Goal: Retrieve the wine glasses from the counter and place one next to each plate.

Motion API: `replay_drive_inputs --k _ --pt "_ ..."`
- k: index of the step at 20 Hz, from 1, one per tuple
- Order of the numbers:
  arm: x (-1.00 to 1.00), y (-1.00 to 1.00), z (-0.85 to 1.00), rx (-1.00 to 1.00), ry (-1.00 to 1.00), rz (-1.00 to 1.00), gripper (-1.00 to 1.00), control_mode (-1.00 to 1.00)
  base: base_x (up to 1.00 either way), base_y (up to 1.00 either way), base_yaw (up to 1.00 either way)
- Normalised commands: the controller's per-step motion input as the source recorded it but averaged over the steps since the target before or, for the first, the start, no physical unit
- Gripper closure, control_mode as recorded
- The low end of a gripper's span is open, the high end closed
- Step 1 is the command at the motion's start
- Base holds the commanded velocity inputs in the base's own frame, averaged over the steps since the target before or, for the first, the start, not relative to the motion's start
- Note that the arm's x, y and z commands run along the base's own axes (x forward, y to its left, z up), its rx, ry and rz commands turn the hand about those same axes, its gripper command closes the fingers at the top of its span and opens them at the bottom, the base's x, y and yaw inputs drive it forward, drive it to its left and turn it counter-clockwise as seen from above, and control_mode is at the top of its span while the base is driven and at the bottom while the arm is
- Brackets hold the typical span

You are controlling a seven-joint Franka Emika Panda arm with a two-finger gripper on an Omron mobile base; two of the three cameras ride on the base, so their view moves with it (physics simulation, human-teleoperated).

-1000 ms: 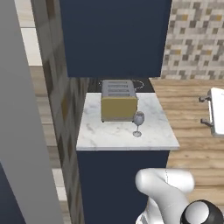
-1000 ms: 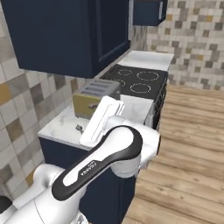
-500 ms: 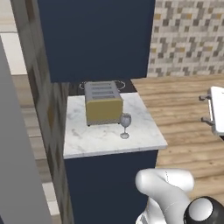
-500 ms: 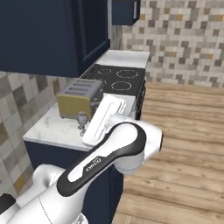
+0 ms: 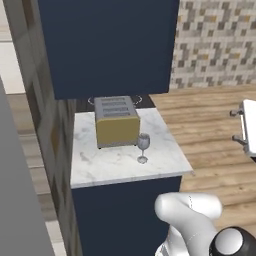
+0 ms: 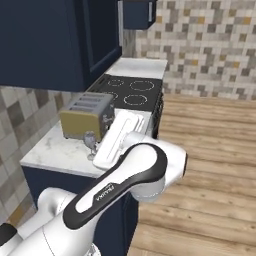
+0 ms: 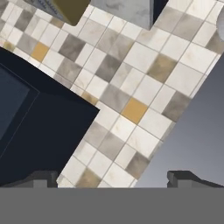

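Note:
One smoky-grey wine glass (image 5: 143, 147) stands upright on the small marble counter (image 5: 105, 162), just right of the toaster's front corner. In the right base view the wine glass (image 6: 90, 142) peeks out behind my white hand (image 6: 119, 138), which hangs above the counter's (image 6: 52, 150) near edge. My gripper (image 7: 113, 178) is open, its two dark fingertips (image 7: 43, 177) far apart with nothing between them. It looks at a tiled wall and a dark cabinet, with a corner of the counter (image 7: 127, 8) at the top. The plates are out of view.
A yellow-sided toaster (image 5: 117, 121) takes up the back of the counter, and a black stove (image 6: 130, 92) lies beyond it. Navy cabinets (image 5: 107, 45) hang overhead. A white object (image 5: 248, 125) stands over the wooden floor (image 5: 210, 125) at the right.
The whole picture has shifted in both base views, so the base has driven. The counter, toaster and glass now sit further left and slightly more angled. The gripper stays open.

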Motion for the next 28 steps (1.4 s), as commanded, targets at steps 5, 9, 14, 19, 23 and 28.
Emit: replay_drive_inputs --k 5,9,14,19,23,28 --pt "0.00 0.00 0.00 0.00 0.00 0.00 -1.00 1.00 0.42 0.07 0.00" --pt "0.00 0.00 0.00 0.00 0.00 0.00 -1.00 1.00 0.00 0.09 0.00" --pt "0.00 0.00 0.00 0.00 0.00 0.00 -1.00 1.00 0.34 0.16 0.02" --pt "0.00 0.00 0.00 0.00 0.00 0.00 -1.00 1.00 0.42 0.04 0.10" --pt "0.00 0.00 0.00 0.00 0.00 0.00 -1.00 1.00 0.03 0.00 0.08" --pt "0.00 0.00 0.00 0.00 0.00 0.00 -1.00 1.00 -0.01 0.04 0.07"
